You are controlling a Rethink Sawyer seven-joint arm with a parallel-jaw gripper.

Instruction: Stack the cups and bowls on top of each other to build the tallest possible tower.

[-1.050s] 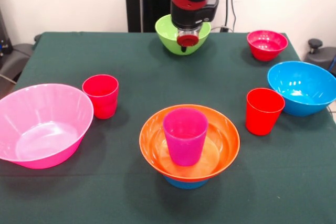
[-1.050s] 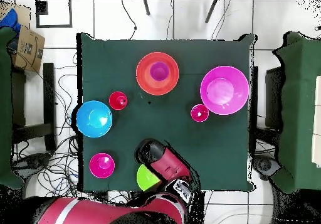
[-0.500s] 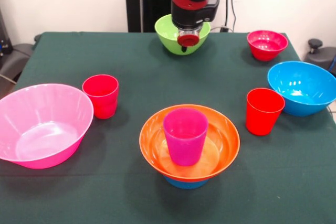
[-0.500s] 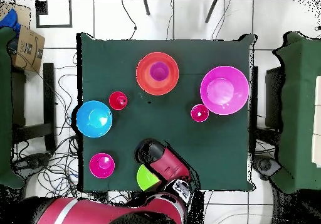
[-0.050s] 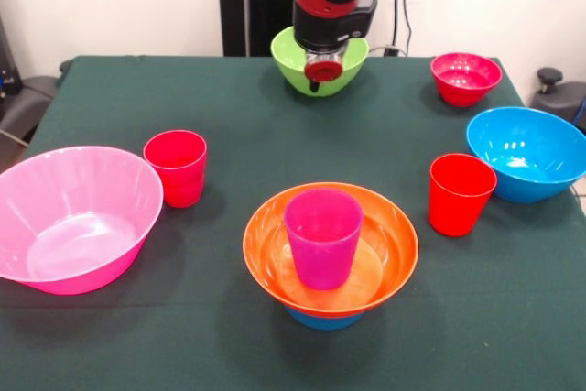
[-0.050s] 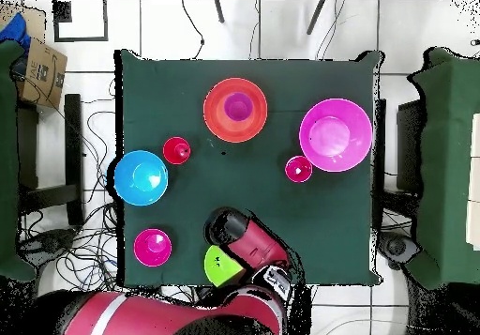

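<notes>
Gripper [image 5: 318, 75] is hanging over the lime bowl [image 5: 291, 66] at the far edge of the counter [image 5: 229, 116], about at rim level; can't tell if its fingers are open or closed, the wrist is blocking them.

Step in hand, by my read: picking up the lime bowl for the tower [image 5: 330, 254]. To do it well: pinch one wall of the bowl at the rim, not the middle, lift straight up before travelling, and carry it level. The purple cup [image 5: 322, 235] is standing upright on top of the tower, so a wide bowl probably has to go on inverted or centred carefully, or it is tipping off.

Tower is sitting near, centre: blue bowl [image 5: 320, 320] lowest, orange bowl [image 5: 394, 244] on it, purple cup inside.

Counts:
- cups: three. Two red, left [image 5: 176, 167] and right [image 5: 461, 193], plus the purple.
- bowls showing: six. Pink [image 5: 69, 217] near left, big blue [image 5: 526, 153] right, magenta [image 5: 466, 77] far right, lime, orange, blue base. Any second small blue under the orange is hidden.
</notes>
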